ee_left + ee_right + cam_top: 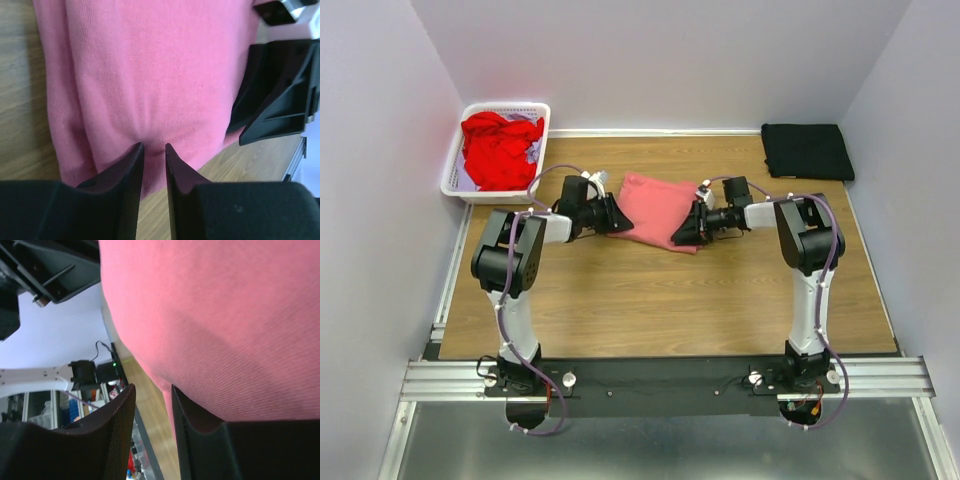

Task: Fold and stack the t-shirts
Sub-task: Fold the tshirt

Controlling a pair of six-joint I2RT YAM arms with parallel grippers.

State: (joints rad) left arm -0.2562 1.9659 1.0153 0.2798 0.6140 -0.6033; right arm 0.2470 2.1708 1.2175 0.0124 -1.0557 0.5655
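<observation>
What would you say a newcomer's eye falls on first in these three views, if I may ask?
The folded pink t-shirt at the centre of the table, with the left gripper and right gripper at its opposite edges. Next, the red clothes heaped in the white basket at the far left corner, and a folded black t-shirt at the far right.

Looking down from above and behind the arm bases (525,375), facing forward, taking in the whole desk (650,300) from far. On the left wrist, looking along the left end effector (154,146), very near the pink t-shirt (150,65). On the right wrist, looking along the right end effector (152,387), nearer still. Sharing this t-shirt in all three, catching the opposite end effector in both wrist views.
</observation>
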